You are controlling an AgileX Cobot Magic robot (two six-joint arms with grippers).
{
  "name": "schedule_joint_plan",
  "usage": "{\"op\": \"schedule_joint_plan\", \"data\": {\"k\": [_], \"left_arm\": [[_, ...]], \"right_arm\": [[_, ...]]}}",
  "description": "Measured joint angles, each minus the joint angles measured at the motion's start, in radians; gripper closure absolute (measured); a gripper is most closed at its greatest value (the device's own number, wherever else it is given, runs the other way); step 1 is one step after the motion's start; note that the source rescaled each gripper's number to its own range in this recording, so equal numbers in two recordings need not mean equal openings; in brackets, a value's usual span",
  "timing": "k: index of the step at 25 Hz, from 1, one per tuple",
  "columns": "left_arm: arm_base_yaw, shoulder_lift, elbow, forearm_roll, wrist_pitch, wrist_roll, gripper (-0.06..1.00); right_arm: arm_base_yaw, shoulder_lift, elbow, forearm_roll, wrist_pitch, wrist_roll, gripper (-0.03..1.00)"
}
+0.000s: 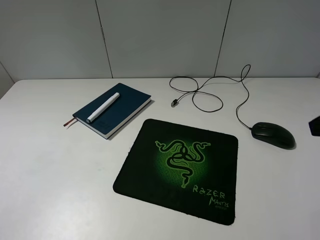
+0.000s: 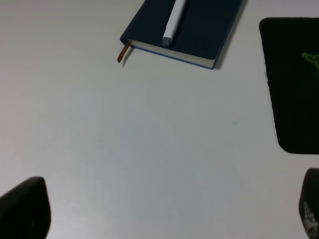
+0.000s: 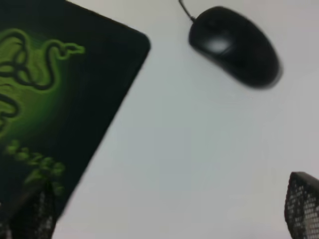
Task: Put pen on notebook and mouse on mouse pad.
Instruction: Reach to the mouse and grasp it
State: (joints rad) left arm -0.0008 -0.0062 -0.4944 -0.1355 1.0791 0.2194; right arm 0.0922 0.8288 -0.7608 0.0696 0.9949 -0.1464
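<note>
The white pen (image 1: 103, 107) lies along the top cover of the dark teal notebook (image 1: 125, 107) at the table's back left. Both show again in the left wrist view, pen (image 2: 174, 22) on notebook (image 2: 204, 30). The black mouse pad (image 1: 145, 170) with its green logo lies in the middle. The black mouse (image 1: 272, 135) rests on the bare table to the right of the pad, apart from it. My left gripper (image 2: 167, 214) hangs open over bare table, short of the notebook. My right gripper (image 3: 167, 211) is open and empty, near the pad's corner (image 3: 114, 59) and short of the mouse (image 3: 234, 45).
The mouse's thin black cable (image 1: 215, 95) loops across the back of the table and ends in a plug (image 1: 174, 103) beside the notebook. A reddish ribbon (image 2: 123, 51) sticks out of the notebook. A dark piece of the right arm (image 1: 315, 126) shows at the right edge.
</note>
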Motion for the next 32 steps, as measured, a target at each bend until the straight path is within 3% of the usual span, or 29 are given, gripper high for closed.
{"op": "schedule_joint_plan", "data": {"k": [10, 19, 27, 32], "left_arm": [[0.000, 0.000, 0.000, 0.000, 0.000, 0.000, -0.05], [0.000, 0.000, 0.000, 0.000, 0.000, 0.000, -0.05], [0.000, 0.000, 0.000, 0.000, 0.000, 0.000, -0.05], [0.000, 0.000, 0.000, 0.000, 0.000, 0.000, -0.05]], "right_arm": [[0.000, 0.519, -0.265, -0.039, -0.120, -0.271, -0.03], [0.000, 0.747, -0.382, -0.041, -0.259, -0.422, -0.03], [0.000, 0.822, -0.384, -0.112, -0.209, -0.607, -0.03], [-0.035, 0.829, -0.384, -0.137, -0.156, -0.651, -0.03]]}}
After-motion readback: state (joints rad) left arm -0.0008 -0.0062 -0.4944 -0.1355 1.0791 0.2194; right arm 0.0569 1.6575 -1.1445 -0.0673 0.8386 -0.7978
